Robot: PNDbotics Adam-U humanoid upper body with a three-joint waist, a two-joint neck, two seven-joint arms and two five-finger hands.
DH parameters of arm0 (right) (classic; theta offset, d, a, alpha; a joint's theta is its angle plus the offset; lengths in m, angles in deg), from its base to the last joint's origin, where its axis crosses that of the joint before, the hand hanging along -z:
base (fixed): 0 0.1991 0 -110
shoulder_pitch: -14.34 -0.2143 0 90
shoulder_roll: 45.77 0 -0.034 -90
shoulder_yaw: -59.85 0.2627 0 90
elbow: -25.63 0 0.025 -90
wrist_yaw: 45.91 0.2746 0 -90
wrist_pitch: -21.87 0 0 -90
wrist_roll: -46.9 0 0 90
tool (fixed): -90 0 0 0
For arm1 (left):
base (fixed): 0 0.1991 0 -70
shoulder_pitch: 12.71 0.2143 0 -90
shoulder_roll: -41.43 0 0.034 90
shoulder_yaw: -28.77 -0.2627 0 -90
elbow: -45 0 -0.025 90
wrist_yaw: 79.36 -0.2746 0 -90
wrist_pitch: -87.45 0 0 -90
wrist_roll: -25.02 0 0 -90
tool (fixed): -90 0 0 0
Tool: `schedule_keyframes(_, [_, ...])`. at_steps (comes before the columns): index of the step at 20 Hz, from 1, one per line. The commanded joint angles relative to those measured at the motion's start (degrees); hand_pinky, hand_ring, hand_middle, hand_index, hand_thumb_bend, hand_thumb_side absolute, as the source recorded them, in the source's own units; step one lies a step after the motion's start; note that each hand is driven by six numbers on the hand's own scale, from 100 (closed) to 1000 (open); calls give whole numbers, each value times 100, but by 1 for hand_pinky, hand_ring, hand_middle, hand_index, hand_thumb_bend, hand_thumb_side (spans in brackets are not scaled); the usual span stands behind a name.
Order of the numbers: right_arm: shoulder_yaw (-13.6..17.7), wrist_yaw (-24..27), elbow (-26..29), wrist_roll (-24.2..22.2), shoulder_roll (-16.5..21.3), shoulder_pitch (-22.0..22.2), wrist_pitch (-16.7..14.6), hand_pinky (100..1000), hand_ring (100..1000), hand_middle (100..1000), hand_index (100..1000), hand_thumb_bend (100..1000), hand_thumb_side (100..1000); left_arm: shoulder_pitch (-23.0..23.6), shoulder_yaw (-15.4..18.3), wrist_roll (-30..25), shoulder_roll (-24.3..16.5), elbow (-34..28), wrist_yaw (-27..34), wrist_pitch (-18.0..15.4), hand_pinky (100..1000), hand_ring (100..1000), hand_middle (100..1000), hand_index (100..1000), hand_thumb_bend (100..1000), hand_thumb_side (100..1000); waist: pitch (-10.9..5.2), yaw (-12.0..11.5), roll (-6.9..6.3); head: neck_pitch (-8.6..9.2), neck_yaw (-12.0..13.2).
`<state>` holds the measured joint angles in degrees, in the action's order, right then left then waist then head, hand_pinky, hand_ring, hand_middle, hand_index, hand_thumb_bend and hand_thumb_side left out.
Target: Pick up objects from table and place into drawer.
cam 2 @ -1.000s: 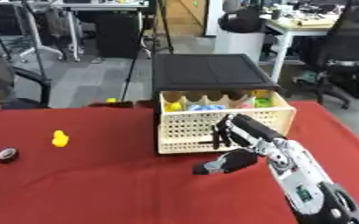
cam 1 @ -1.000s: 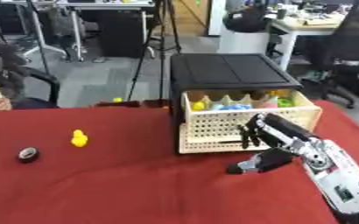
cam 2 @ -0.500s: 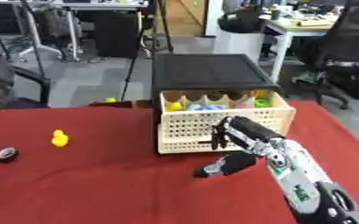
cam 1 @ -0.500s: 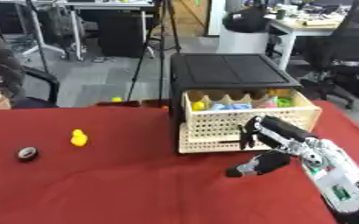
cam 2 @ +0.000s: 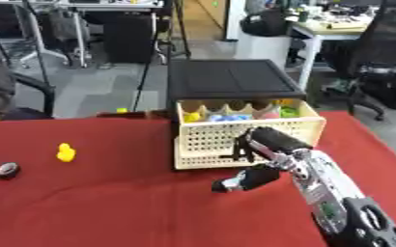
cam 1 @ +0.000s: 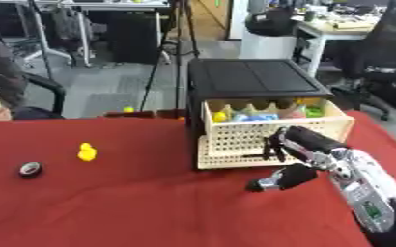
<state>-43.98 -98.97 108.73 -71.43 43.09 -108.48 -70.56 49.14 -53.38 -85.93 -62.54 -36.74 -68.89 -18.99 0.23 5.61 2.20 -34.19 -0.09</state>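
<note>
The robot's right hand [cam 1: 296, 155], fingers bent downward and thumb spread, rests against the front of the open cream drawer [cam 1: 273, 136] holding coloured objects, under a black cabinet [cam 1: 252, 79]; a yellow duck [cam 1: 86, 152] and a small dark round object [cam 1: 30, 169] lie well apart on the red tabletop [cam 1: 134, 202]

Red table [cam 1: 134, 202] open from 6 to 9 o'clock; only yellow duck [cam 1: 86, 152] and small dark round thing [cam 1: 30, 169] at 9, well apart; drawer [cam 1: 273, 130] pulled out at 1, top open (already part-filled); right hand [cam 1: 292, 153] blocks its front face.
</note>
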Motion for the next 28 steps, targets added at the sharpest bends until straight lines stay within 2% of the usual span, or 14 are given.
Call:
schedule_keyframes(1, [90,-280,-25,83,91,-93,123,159,100,552,613,817,748,-45,80,10,-91,-124,-36,21,507,623,642,836,100,743,-30,-1,-26,-16,-18])
schedule_keyframes(5, [138,-221,199,164,119,43,122,169,100,466,570,836,742,-31,96,19,-92,-126,-50,27,507,623,642,836,100,744,-21,4,-23,-3,2])
schedule_keyframes(12, [141,196,867,26,282,295,171,167,100,457,558,841,739,-22,111,19,-102,-105,-78,40,507,623,642,836,100,741,-17,34,-4,13,9])
schedule_keyframes(19, [26,287,868,-235,225,422,138,173,100,455,553,853,685,-11,124,31,-104,-100,-88,27,507,623,642,836,100,740,-6,26,-22,-3,14])
schedule_keyframes(21, [-5,305,847,-305,209,455,126,173,100,457,553,830,688,-7,125,30,-104,-94,-96,24,507,623,642,836,100,741,-1,26,-24,-7,18])
schedule_keyframes(28, [-77,242,482,-410,129,324,98,172,100,470,559,817,672,9,134,25,-81,-105,-84,17,507,623,642,836,100,739,-4,11,-43,-3,3])
